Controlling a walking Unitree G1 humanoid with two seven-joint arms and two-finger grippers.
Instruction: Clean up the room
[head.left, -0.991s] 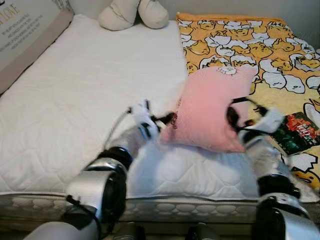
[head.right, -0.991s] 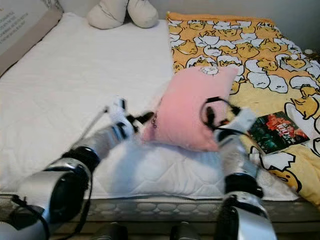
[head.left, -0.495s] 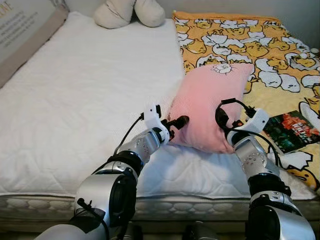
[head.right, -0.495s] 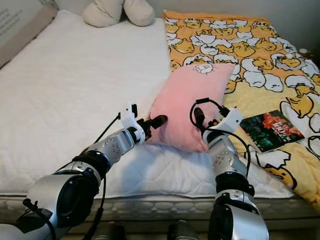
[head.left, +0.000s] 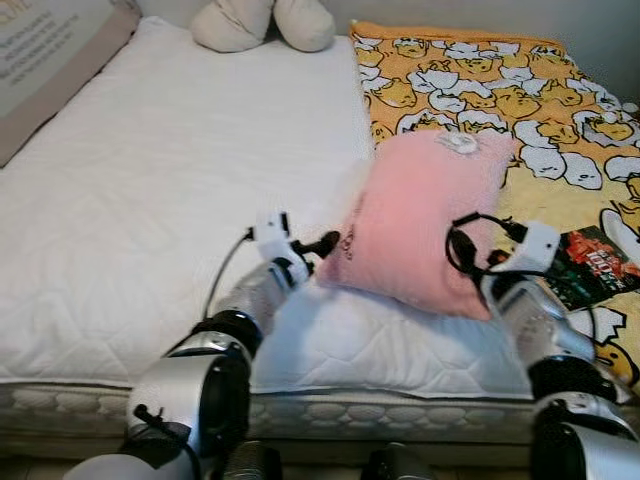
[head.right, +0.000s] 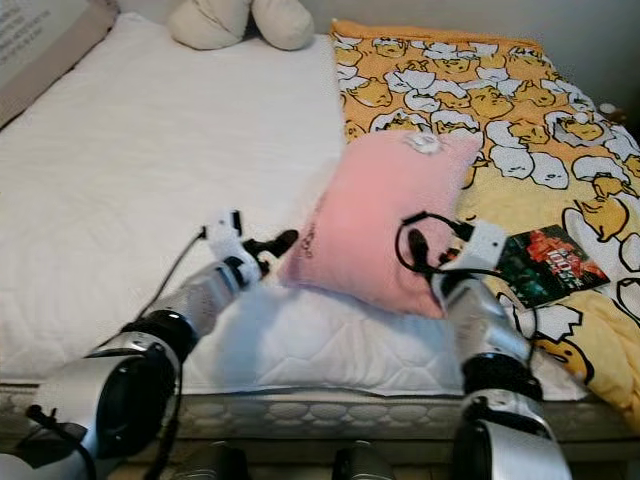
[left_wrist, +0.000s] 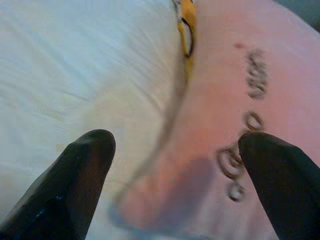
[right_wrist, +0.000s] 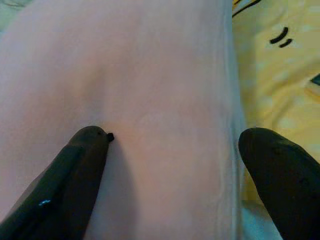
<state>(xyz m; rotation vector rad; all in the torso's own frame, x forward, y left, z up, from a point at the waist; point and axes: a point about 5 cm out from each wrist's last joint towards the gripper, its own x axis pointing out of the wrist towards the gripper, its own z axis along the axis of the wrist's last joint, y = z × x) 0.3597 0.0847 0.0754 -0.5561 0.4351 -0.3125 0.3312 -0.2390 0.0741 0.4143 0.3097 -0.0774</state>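
Note:
A pink pillow lies on the white mattress, partly over the edge of the yellow blanket. My left gripper is at the pillow's near left corner, open, and that corner sits between its spread fingers. My right gripper is at the pillow's near right side, also open. Its fingers are spread wide against the pink cloth. Neither gripper is closed on the pillow.
A yellow blanket with a cartoon print covers the bed's right half, and a dark book lies on it near my right arm. A cream plush toy sits at the head end. A printed board leans at far left.
The view has barely moved. My left gripper has shifted slightly left along the pillow's near corner. The right gripper stays at the pillow's right side, a little lower. Both remain open.

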